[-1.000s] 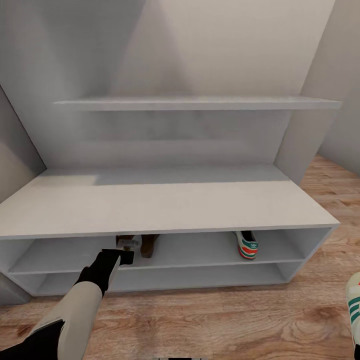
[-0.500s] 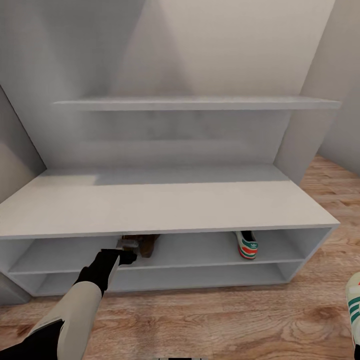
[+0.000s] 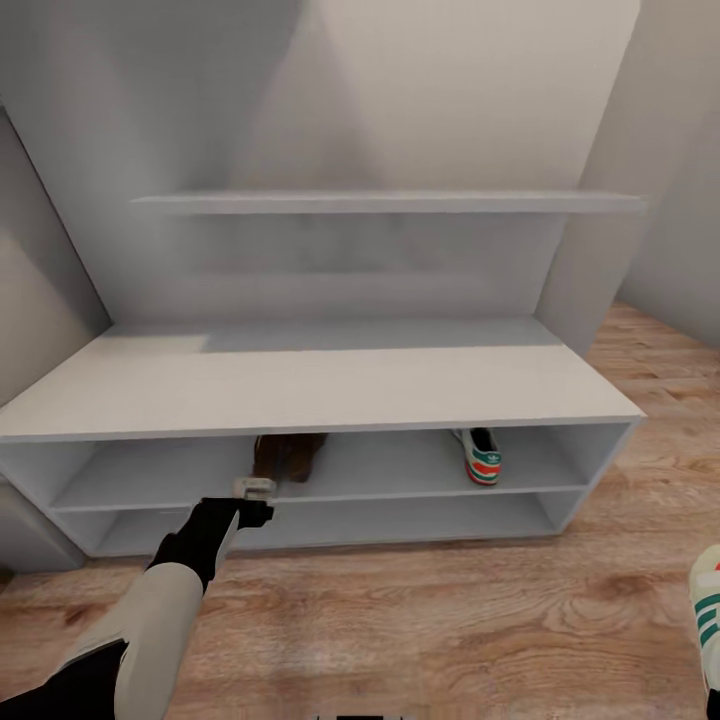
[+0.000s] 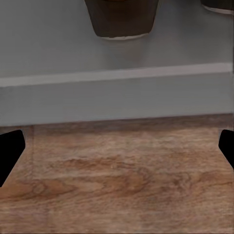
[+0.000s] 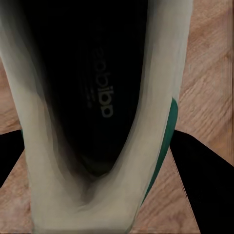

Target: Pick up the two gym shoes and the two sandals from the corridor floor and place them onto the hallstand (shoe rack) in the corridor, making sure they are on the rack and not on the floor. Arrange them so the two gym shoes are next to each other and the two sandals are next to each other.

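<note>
Two dark brown sandals [image 3: 288,455] sit side by side on the upper tier of the pale grey hallstand [image 3: 320,385]. Their heels, one sandal [image 4: 121,19] and the other sandal [image 4: 219,5], show in the left wrist view. My left gripper [image 3: 255,489] hangs open just in front of that tier's edge, over the floor, with nothing between its fingertips [image 4: 9,151]. One gym shoe [image 3: 481,455] rests on the same tier, to the right. The other gym shoe [image 3: 707,610] is at the head view's right edge, and my right gripper [image 5: 114,165] is shut on that gym shoe [image 5: 97,97].
The hallstand has a lower tier [image 3: 400,520] and a wall shelf [image 3: 390,203] above the bench top. Wood-plank corridor floor [image 3: 420,620] spreads in front. A grey wall panel [image 3: 40,300] stands at the left and another [image 3: 600,200] at the right.
The whole view has drawn back from the hallstand, so the camera moved. My left gripper has come out from the shelf tier, leaving the sandals farther inside.
</note>
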You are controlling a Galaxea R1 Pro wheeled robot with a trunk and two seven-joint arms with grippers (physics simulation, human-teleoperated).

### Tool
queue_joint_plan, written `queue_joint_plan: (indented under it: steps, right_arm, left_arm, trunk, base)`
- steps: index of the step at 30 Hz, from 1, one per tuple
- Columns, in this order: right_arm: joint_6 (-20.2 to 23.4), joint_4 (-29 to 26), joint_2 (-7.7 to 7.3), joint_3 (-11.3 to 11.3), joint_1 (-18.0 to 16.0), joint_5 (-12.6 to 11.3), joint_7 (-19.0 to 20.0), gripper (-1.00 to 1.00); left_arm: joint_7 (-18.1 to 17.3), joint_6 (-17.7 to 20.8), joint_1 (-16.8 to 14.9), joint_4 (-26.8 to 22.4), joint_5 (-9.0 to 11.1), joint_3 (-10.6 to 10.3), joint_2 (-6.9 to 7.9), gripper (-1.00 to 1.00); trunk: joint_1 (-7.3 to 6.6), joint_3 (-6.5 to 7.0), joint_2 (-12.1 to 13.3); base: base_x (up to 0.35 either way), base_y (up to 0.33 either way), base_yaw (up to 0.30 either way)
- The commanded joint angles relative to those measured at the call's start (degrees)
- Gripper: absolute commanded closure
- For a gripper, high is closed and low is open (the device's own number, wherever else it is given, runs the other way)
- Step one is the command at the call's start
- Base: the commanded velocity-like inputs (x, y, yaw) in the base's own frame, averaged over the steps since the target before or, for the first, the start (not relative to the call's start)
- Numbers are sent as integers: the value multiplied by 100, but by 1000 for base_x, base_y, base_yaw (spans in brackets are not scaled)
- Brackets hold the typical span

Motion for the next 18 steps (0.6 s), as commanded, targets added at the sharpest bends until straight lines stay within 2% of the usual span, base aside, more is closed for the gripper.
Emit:
queue_joint_plan:
  steps: [1,6,11,15,16,18]
  right_arm:
    - [-22,4,1,7,-2,-52,-5,100]
    - [-22,14,24,13,-2,-49,-5,100]
    - [-22,17,36,16,-2,-49,-5,100]
    - [-22,25,39,18,-2,-49,-11,100]
    - [-22,29,40,18,-2,-49,-12,100]
    - [-22,32,40,19,-2,-49,-13,100]
  left_arm:
    - [-54,-9,-3,-14,-61,49,-8,-100]
    - [-49,-267,5,-14,-61,47,-8,-100]
    - [-61,-363,29,-6,-57,46,-8,-100]
    - [-71,-895,172,15,31,46,-8,-100]
    - [-102,-1255,378,5,94,46,-5,-100]
    - [-187,-1529,557,0,136,44,0,-100]
  trunk:
    - [-5,-5,-2]
    - [-5,-5,-2]
    - [-5,-5,-2]
    - [-5,-5,-2]
    - [-5,-5,-2]
    - [-5,-5,-2]
  base:
    - [-333,0,0]
    - [-334,0,0]
    - [-335,0,0]
    - [-185,0,0]
    - [-46,0,0]
    - [-27,0,0]
